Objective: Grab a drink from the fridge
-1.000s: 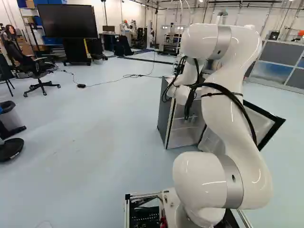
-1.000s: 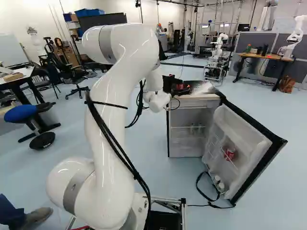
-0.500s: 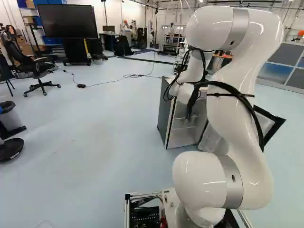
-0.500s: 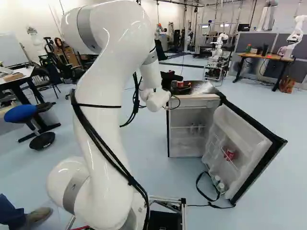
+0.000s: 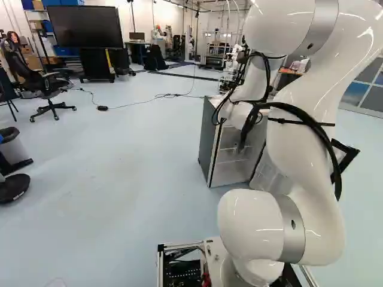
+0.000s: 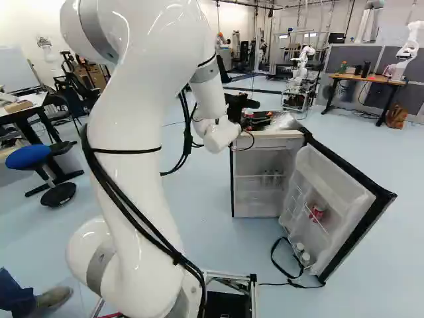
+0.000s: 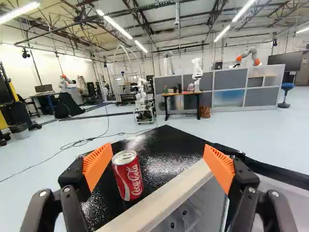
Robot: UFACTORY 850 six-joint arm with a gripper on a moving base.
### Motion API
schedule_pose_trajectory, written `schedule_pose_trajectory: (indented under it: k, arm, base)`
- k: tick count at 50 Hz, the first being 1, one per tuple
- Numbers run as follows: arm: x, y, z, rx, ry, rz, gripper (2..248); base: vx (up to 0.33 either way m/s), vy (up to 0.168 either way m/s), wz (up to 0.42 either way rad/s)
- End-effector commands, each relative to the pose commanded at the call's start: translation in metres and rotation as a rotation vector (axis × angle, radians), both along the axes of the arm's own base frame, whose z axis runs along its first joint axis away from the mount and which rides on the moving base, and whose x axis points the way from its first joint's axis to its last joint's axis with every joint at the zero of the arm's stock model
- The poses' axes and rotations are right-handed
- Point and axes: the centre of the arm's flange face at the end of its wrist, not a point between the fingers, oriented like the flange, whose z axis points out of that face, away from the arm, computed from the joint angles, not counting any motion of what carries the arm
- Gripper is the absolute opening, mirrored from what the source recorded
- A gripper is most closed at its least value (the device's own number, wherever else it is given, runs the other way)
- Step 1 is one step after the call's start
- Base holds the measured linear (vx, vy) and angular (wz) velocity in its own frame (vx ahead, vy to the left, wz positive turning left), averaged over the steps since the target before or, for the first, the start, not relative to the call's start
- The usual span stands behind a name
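1. The arm (image 6: 142, 146) reaches forward to the fridge (image 5: 206, 137); its gripper (image 6: 260, 110) is over the black top (image 7: 166, 145).
2. The jaws are spread wide; nothing is pinched between the orange pads (image 7: 219, 166).
3. A red can (image 7: 128, 176) stands on the top, close to the pale front edge (image 7: 166, 193); in the wrist view it shows between the pads, much nearer one than the other; whether it touches the nearer pad, I cannot tell.
4. The fridge door (image 6: 361, 199) stands wide open; a second can (image 6: 318, 212), also red, sits on its rack; small bottles (image 6: 302, 254) stand low in the same door.
5. More bottles (image 6: 276, 177) seem to stand on a shelf inside, though they are pale and hard to make out in the right base view.
6. A black strap (image 6: 283, 267) loops on the floor by the door's lower end; a black cable (image 5: 140, 102) trails over the floor beyond the fridge in the left base view.
7. Further off, another robot (image 7: 197, 70) is by a table (image 7: 181, 94); grey partitions (image 7: 227, 82) stand behind them.
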Motion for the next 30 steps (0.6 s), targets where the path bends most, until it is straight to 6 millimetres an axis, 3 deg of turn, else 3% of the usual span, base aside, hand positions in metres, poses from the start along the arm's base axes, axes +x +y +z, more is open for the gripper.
schedule_pose_trajectory:
  k: [30]
  arm:
    - [-0.032,-0.038,0.014,0.106,0.139,-0.064,247]
  base:
    - [0.0,0.0,0.0]
